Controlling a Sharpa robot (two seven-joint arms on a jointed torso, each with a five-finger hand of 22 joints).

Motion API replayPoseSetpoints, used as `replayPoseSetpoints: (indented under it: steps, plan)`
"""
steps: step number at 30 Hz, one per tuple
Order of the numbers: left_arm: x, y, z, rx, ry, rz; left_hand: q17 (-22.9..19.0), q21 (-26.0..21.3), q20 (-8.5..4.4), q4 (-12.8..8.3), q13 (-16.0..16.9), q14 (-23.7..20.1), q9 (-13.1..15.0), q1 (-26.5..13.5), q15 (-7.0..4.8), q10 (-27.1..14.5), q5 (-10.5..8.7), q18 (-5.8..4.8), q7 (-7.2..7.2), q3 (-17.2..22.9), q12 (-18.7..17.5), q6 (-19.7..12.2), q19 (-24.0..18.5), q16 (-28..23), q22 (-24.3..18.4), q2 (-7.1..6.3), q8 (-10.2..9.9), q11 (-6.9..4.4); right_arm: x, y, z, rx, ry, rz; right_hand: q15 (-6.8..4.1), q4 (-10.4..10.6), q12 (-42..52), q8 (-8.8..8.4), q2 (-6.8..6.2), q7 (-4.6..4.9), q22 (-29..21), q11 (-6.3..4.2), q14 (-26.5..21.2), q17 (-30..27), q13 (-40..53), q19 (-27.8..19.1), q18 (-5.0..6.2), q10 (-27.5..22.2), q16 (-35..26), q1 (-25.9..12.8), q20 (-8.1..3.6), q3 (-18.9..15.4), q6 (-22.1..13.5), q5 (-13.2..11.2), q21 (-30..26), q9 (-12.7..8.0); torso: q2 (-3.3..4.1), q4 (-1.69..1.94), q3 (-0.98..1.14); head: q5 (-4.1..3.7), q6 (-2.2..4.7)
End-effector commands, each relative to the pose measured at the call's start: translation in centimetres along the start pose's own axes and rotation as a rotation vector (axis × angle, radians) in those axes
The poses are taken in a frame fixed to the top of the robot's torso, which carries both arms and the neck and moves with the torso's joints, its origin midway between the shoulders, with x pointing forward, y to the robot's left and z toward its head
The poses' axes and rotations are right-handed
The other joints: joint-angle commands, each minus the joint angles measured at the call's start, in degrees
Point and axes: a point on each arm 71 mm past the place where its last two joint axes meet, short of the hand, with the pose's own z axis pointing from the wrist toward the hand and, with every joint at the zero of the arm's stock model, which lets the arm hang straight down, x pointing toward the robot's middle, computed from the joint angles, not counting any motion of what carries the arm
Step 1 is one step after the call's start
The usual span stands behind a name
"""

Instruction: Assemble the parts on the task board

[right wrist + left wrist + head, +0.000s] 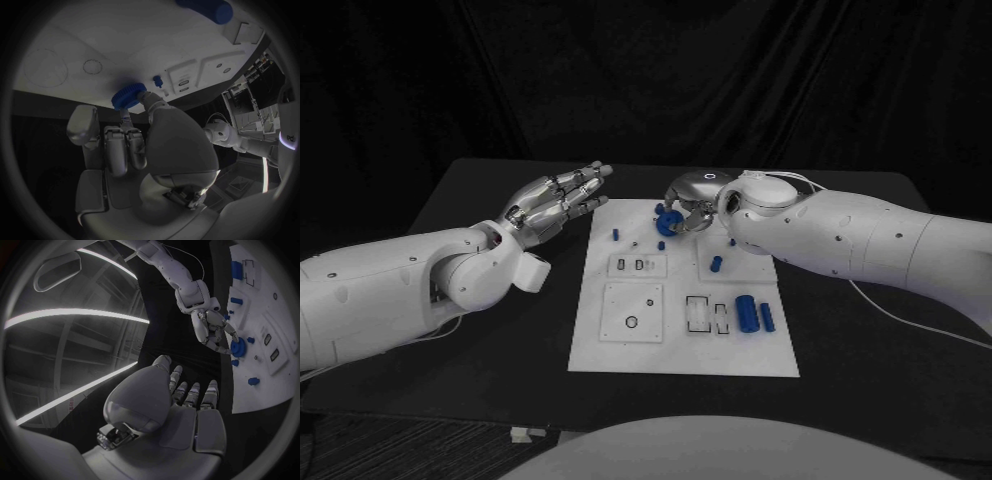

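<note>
Black table (877, 340), white task board (685, 355), dark curtain backdrop (646, 80)

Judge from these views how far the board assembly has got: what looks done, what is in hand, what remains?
Early stage. Done: apparently some small blue pegs stand on the task board. In hand: the right hand holds a blue gear over the board's far edge; the left hand hovers open beside the board. Left: two blue cylinders lie loose, and the rectangular recess beside them is unfilled.
</note>
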Motion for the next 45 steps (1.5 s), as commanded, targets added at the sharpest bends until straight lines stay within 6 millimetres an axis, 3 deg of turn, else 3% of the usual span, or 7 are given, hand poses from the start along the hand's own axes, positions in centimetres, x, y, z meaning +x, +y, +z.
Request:
replayPoseSetpoints:
  steps: [1, 13, 27, 45]
  plan:
    - [0.2, 0.0, 0.0, 0.009, 0.011, -0.008, -0.1, 0.3, 0.34, 0.0, 0.1, 0.0, 0.0, 0.4, 0.37, 0.1, 0.2, 0.54, 0.26, 0.4, 0.2, -0.1, 0.0, -0.2, 0.1, -0.06, 0.4, 0.43, 0.1, 0.1, 0.0, -0.006, 0.001, -0.004, 0.53, -0.1, 0.2, 0.96, 0.25, -2.66, 4.5, 0.49, 5.9, 15.1, 15.1, -0.1, 0.17, 5.9, 0.2, -0.3, 0.42, 0.5, 3.1, -0.1, -0.4, 4.0, -0.01, -0.05, -0.01, 0.26, -0.01]
    - [0.2, 0.0, 0.0, 0.007, 0.011, -0.008, -0.1, 0.3, 0.34, 0.0, 0.1, 0.0, 0.0, 0.4, 0.37, 0.1, 0.2, 0.54, 0.26, 0.4, 0.2, -0.1, 0.0, -0.2, 0.1, -0.06, 0.4, 0.43, 0.1, -0.7, -0.4, 0.012, -0.009, -0.003, 0.71, -0.7, 0.2, 1.24, 0.18, -2.61, 4.5, 0.66, 5.9, 15.1, 15.1, -0.2, 0.23, 5.9, 0.2, 0.0, 0.6, 0.9, 4.4, 0.3, -0.7, 4.4, -0.06, 0.06, 0.0, 0.27, -0.01]
    - [0.1, 0.0, -0.1, 0.003, 0.009, -0.007, -0.1, 0.3, 0.38, 0.0, 0.1, 0.0, 0.0, 0.4, 0.41, 0.1, 0.17, 0.54, 0.32, 0.5, 0.2, -0.1, 0.1, -0.2, 0.1, -0.09, 0.4, 0.49, -0.5, -0.3, -1.1, -0.017, -0.068, 0.003, 0.76, -0.8, 0.2, 1.45, 0.0, -2.65, 4.7, 0.69, 5.9, 15.1, 15.1, 0.0, 0.18, 5.9, 0.2, -0.2, 0.68, 0.8, 5.2, 0.3, -0.4, 4.6, -0.12, -0.25, 0.04, 0.61, -0.01]
    - [0.0, 0.0, 0.0, 0.006, 0.008, -0.006, -0.1, 0.3, 0.38, 0.0, 0.1, 0.0, 0.0, 0.4, 0.41, 0.1, 0.17, 0.54, 0.32, 0.5, 0.2, -0.1, 0.1, -0.2, 0.1, -0.09, 0.4, 0.49, -0.9, 1.0, -0.6, -0.06, -0.091, 0.004, 0.72, -0.8, 0.2, 1.12, -0.14, -2.65, 4.8, 0.66, 5.9, 15.1, 15.1, 0.1, 0.2, 5.9, 0.2, -0.6, 0.69, 0.8, 5.2, -0.8, -0.4, 4.7, -0.03, 0.02, 0.03, 0.59, -0.01]
